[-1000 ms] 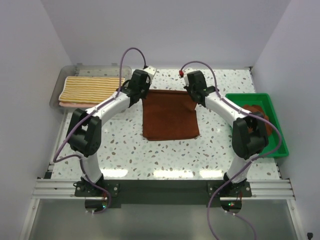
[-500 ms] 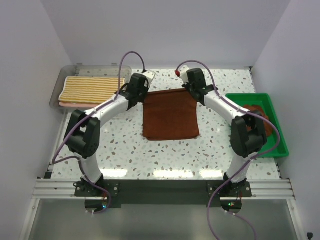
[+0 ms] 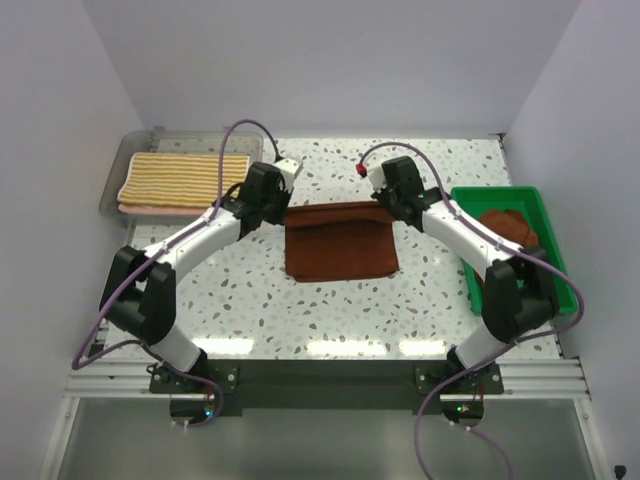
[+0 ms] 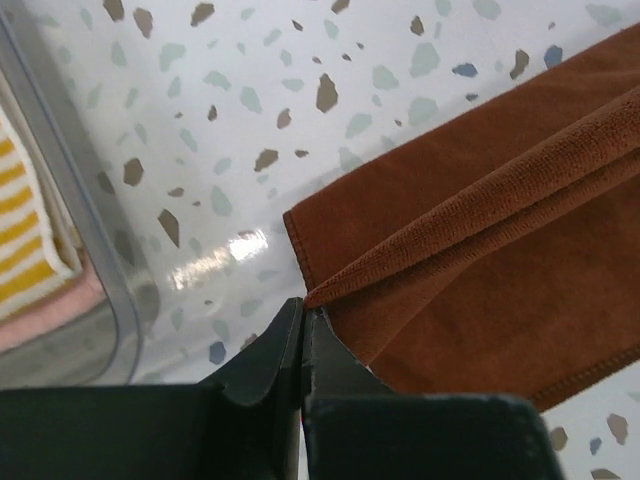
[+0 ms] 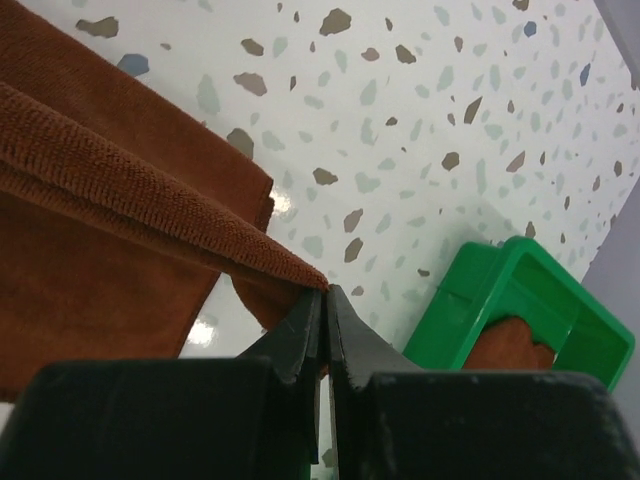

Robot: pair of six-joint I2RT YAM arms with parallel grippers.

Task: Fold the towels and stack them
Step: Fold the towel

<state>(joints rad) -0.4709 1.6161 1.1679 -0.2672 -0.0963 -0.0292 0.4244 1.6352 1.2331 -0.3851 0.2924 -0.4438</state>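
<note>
A brown towel (image 3: 338, 240) lies on the speckled table, its far edge lifted and carried toward me over the rest. My left gripper (image 3: 284, 212) is shut on the towel's far left corner (image 4: 312, 296). My right gripper (image 3: 390, 210) is shut on the far right corner (image 5: 318, 282). Both hold the edge well above the lower layer (image 4: 480, 290), which also shows in the right wrist view (image 5: 90, 270). A folded yellow-striped towel (image 3: 180, 178) lies on a pink one in the clear tray (image 3: 112, 195) at far left.
A green bin (image 3: 560, 290) at the right edge holds another brown towel (image 3: 512, 222); its corner shows in the right wrist view (image 5: 520, 290). The clear tray's rim (image 4: 75, 230) is close to my left gripper. White walls enclose the table.
Both grippers have moved toward me with the towel's far edge, pulling it over the lower part. The visible towel is shorter front to back.
</note>
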